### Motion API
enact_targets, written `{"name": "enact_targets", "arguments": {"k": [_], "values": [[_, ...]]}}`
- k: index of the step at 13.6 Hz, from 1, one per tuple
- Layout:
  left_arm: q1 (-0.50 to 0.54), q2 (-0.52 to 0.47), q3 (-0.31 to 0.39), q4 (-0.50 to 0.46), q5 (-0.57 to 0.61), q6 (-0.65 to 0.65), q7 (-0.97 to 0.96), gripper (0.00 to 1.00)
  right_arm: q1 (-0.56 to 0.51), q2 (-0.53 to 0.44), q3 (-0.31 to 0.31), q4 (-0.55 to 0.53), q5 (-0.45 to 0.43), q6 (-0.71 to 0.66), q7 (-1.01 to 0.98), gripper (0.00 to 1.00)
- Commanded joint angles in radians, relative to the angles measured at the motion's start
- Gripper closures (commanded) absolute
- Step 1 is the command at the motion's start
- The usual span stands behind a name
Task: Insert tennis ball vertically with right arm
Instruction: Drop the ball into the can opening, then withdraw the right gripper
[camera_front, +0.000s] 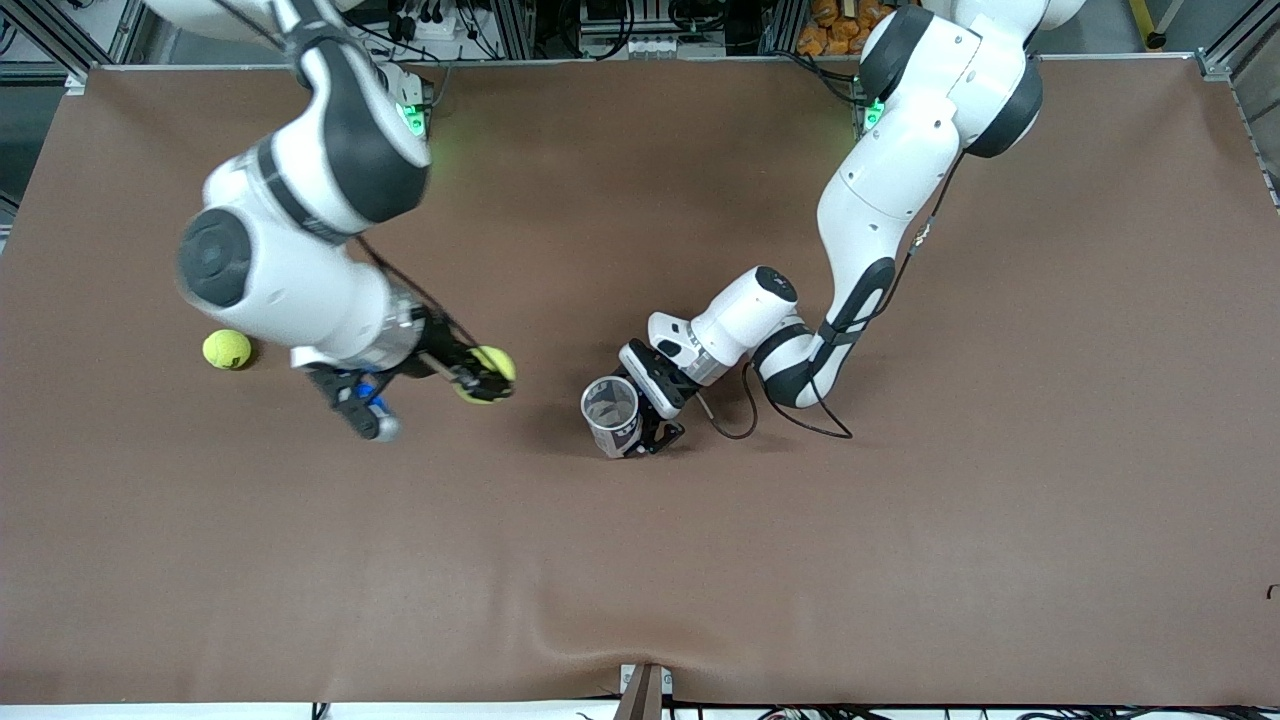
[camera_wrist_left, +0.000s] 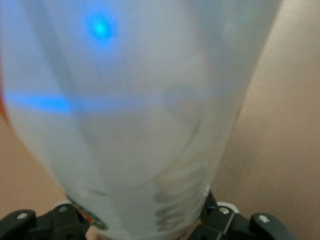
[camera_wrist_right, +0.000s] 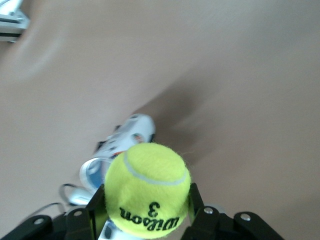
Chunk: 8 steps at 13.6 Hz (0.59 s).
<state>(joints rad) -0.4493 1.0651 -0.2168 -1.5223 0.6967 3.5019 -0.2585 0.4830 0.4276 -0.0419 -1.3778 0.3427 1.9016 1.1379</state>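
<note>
My right gripper (camera_front: 484, 381) is shut on a yellow tennis ball (camera_front: 492, 366) and holds it in the air over the brown table, beside the can toward the right arm's end. In the right wrist view the ball (camera_wrist_right: 148, 187) sits between the two black fingers (camera_wrist_right: 195, 200), "Wilson 3" printed on it. My left gripper (camera_front: 650, 420) is shut on a clear plastic ball can (camera_front: 611, 412) that stands upright with its open mouth up. In the left wrist view the can (camera_wrist_left: 140, 110) fills most of the picture. A second tennis ball (camera_front: 227, 349) lies on the table toward the right arm's end.
The brown cloth (camera_front: 900, 550) covers the whole table. A black cable (camera_front: 745, 420) loops from the left wrist down to the cloth beside the can. The can and left gripper show small in the right wrist view (camera_wrist_right: 122, 142).
</note>
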Motion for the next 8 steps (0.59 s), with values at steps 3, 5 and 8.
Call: {"name": "enact_targets", "arguments": {"k": [3, 5, 8], "values": [[0.004, 0.003, -0.001, 0.004, 0.023, 0.003, -0.016, 0.17, 0.077, 0.091, -0.012, 0.086, 0.021, 0.103, 0.169, 0.91], [0.001, 0.001, -0.001, 0.001, 0.023, 0.005, -0.018, 0.17, 0.086, 0.129, -0.012, 0.114, 0.021, 0.140, 0.193, 0.91], [0.012, 0.003, -0.001, -0.021, 0.032, 0.028, -0.011, 0.17, 0.114, 0.165, -0.013, 0.120, 0.013, 0.177, 0.223, 0.91]]}}
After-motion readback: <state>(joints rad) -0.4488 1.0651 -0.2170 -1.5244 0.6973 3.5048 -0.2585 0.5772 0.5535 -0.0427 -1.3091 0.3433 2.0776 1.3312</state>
